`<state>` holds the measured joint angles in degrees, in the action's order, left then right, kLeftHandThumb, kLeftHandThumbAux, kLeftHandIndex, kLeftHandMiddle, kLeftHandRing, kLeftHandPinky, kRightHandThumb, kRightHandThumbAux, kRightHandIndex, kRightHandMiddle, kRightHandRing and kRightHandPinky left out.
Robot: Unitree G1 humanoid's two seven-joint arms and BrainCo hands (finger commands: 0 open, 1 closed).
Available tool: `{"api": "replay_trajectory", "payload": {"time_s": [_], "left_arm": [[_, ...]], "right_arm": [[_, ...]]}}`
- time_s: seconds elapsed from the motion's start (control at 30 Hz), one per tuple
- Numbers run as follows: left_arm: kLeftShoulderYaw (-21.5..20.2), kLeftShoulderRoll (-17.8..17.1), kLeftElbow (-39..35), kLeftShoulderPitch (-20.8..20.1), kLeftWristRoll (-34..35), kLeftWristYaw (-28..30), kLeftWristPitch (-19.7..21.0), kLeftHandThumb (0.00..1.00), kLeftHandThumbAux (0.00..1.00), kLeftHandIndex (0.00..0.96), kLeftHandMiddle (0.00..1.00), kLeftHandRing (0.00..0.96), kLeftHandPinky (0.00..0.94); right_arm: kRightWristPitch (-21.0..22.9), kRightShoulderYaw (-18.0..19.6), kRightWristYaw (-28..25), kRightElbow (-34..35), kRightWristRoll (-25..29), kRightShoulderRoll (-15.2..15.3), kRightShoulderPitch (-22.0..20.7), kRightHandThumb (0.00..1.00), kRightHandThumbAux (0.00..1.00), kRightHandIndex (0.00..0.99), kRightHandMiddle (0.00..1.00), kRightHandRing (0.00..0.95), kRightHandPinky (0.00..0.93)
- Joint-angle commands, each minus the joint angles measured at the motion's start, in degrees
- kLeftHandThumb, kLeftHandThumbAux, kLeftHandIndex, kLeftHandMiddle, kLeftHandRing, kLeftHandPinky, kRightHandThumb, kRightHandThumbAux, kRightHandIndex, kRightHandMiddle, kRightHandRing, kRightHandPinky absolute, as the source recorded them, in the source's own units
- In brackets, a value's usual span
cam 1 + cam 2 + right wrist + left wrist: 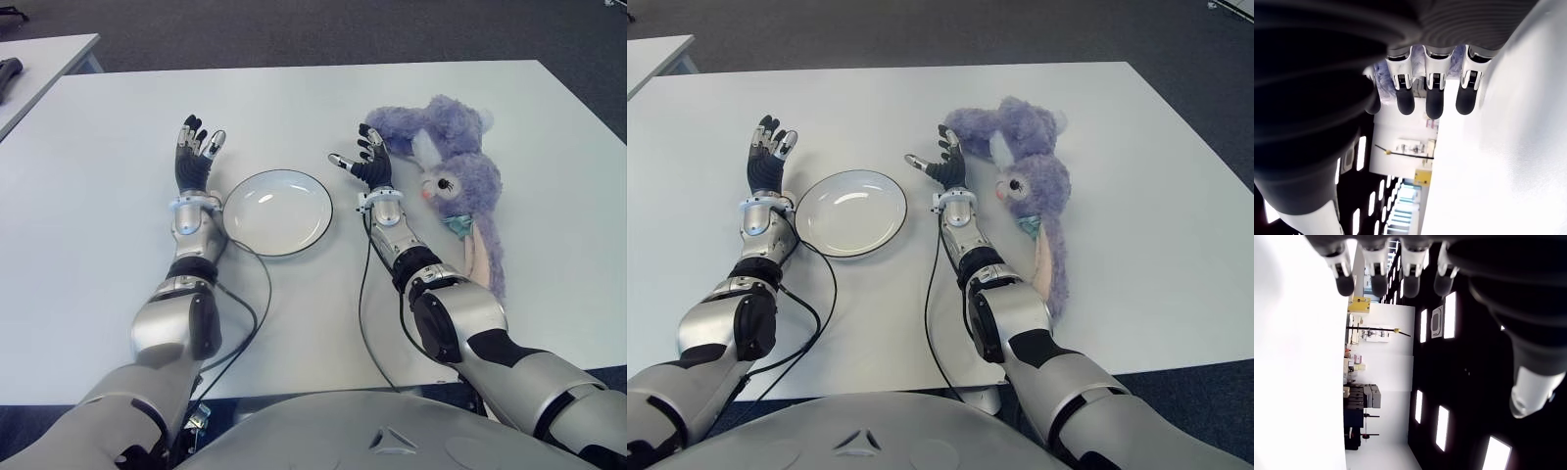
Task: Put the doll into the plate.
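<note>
1. On the white table, to the robot's right of the plate, the doll lay on its side: a purple plush rabbit with its head toward the middle of the table and one long pale-lined ear trailing back toward the robot. It sat wholly outside the plate, which held nothing.

2. Between plate and doll stood the right hand, fingers spread and holding nothing, just beside the doll's head and arm. Whether the fingertips touched the fur could not be told.

3. Beyond the plate's other side, the left hand showed with its fingers relaxed and apart, also holding nothing and taking no part in the reach.

4. Judging by its fluffy pile and slack limbs, the doll was probably light and very soft, so it would likely squash and sag under a grip. It looked neither fragile nor slippery; the fur should give the fingers plenty of purchase.

5. The round head or the thick body behind it seemed the best place to take hold, since a grip on the loose ear or an arm would let the rest dangle and swing.

6. The plate looked shallow and smooth, so a floppy doll set off-centre might drape over the rim.
</note>
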<state>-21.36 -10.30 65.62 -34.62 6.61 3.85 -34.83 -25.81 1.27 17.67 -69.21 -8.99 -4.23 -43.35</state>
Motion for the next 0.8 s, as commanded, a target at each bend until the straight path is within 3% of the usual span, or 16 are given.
{"api": "replay_trajectory", "payload": {"time_s": [0.03, 0.8], "left_arm": [[-0.6, 5.9, 8.9, 17.6, 0.4, -1.9, 0.1, 0.0, 0.587, 0.042, 0.069, 0.036, 0.0], [-1.2, 6.1, 8.9, 17.5, 1.2, -1.4, 0.7, 0.0, 0.612, 0.043, 0.067, 0.035, 0.001]], "right_arm": [[8.8, 0.3, -0.1, -8.6, 0.1, -4.6, 12.3, 0.055, 0.817, 0.108, 0.107, 0.109, 0.125], [8.7, -0.3, 0.3, -8.5, -0.5, -4.5, 11.9, 0.031, 0.81, 0.113, 0.111, 0.11, 0.115]]}}
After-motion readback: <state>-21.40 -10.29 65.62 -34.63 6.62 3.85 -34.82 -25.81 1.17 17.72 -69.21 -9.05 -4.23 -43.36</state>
